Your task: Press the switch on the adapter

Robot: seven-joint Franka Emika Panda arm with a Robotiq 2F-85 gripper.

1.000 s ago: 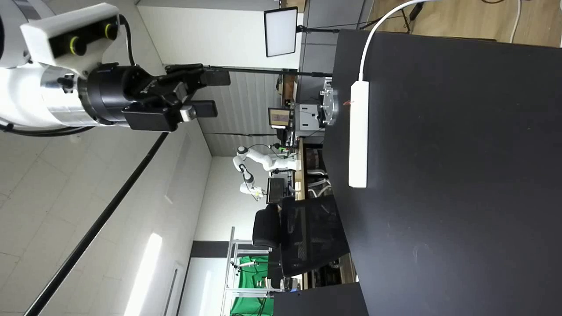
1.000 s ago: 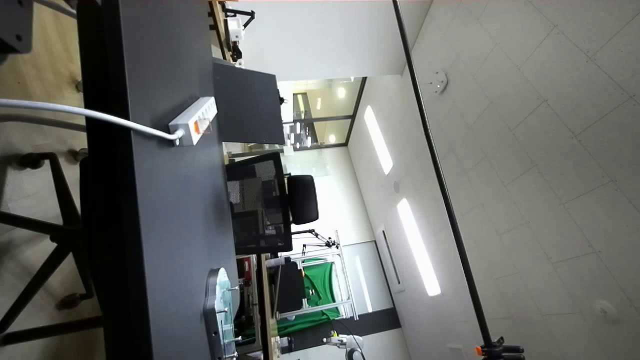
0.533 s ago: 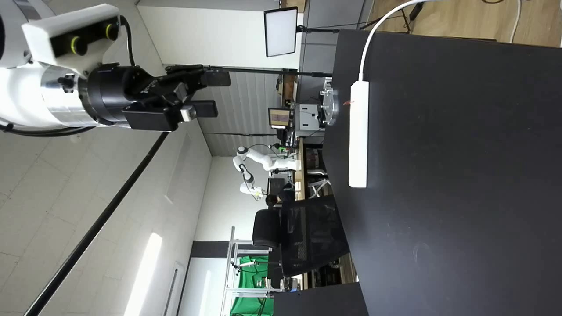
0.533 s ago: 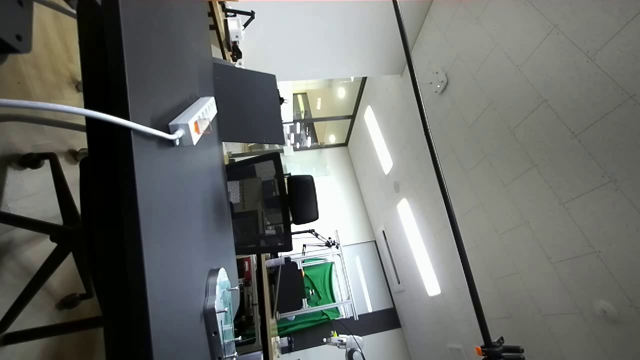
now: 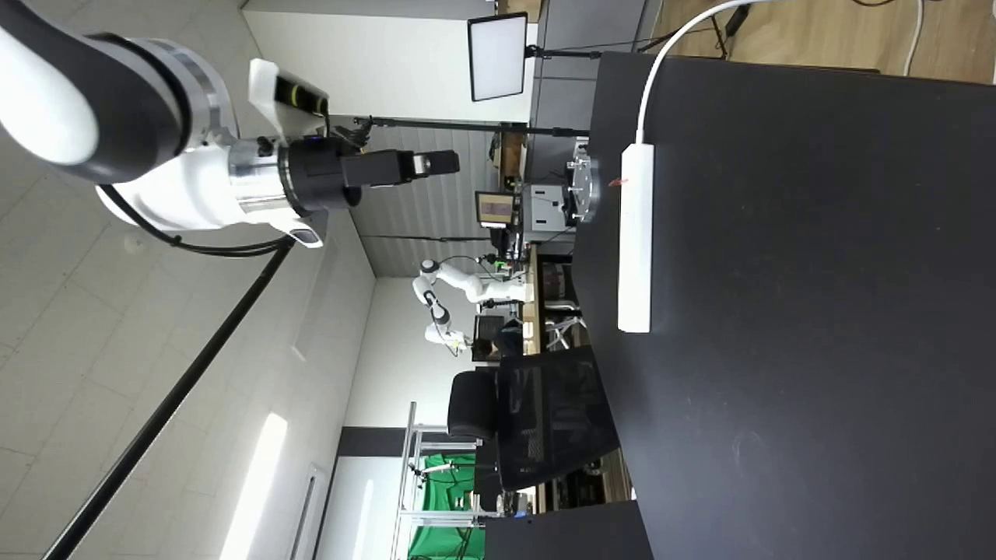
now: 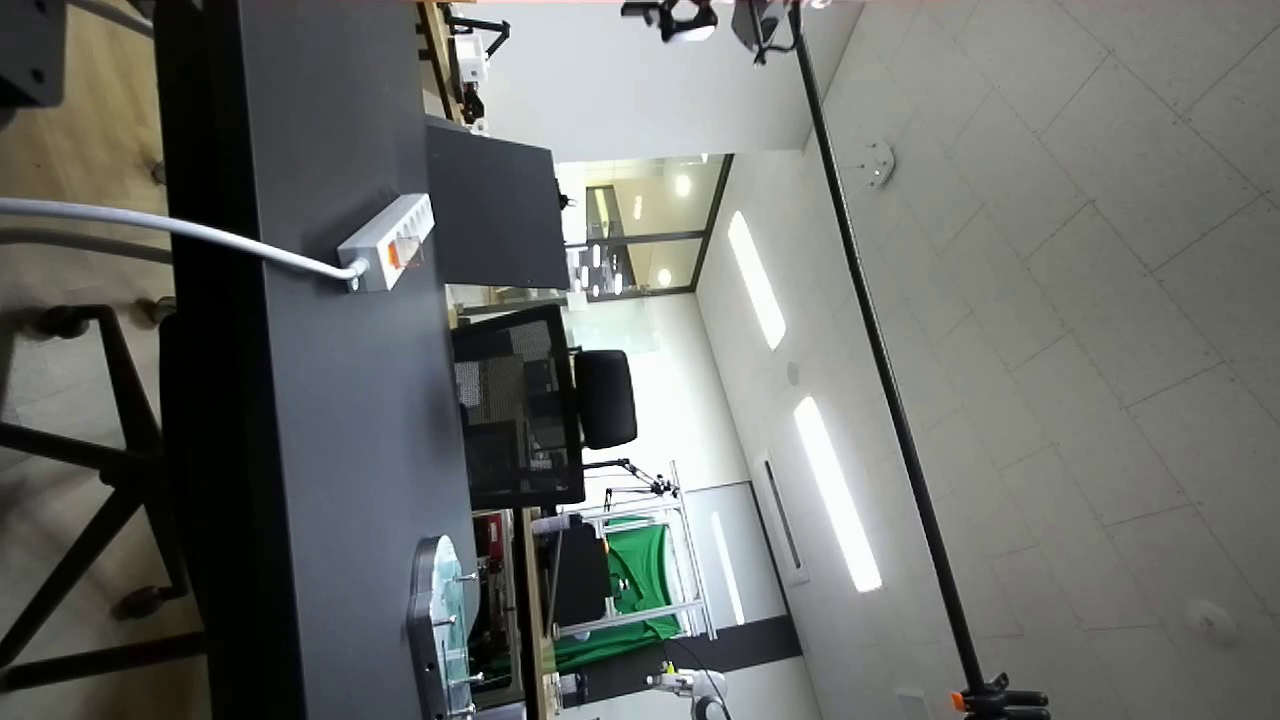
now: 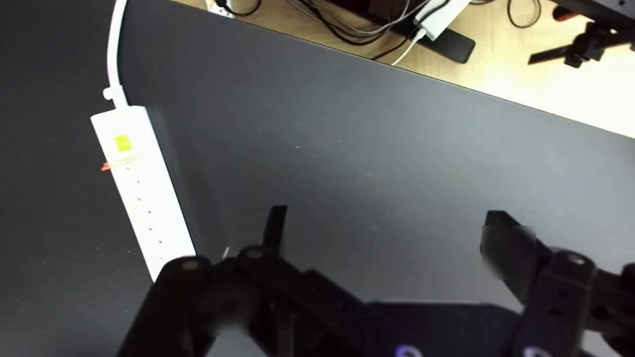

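The adapter is a long white power strip (image 5: 636, 249) lying on the black table; it also shows in an exterior view (image 6: 372, 248) and in the wrist view (image 7: 154, 203). Its switch (image 7: 123, 143) looks yellow in the wrist view and orange in an exterior view (image 6: 394, 256), near the cable end. A small clear, reddish-edged piece (image 7: 118, 163) stands beside the switch. My gripper (image 5: 457, 162) is high above the table, apart from the adapter. In the wrist view my gripper (image 7: 387, 209) is open and empty, with the adapter to the left of the fingers.
The black table (image 5: 794, 327) carries the strip. The white cable (image 5: 652, 85) runs from the strip over the table edge. A clear plate with metal studs (image 6: 445, 630) stands at a table edge. A black mesh chair (image 6: 520, 405) is beyond the table.
The arm has swung and turned; in an exterior view the gripper moved right and now shows edge-on. Black arm or gripper parts have entered the top of an exterior view. The adapter has not moved.
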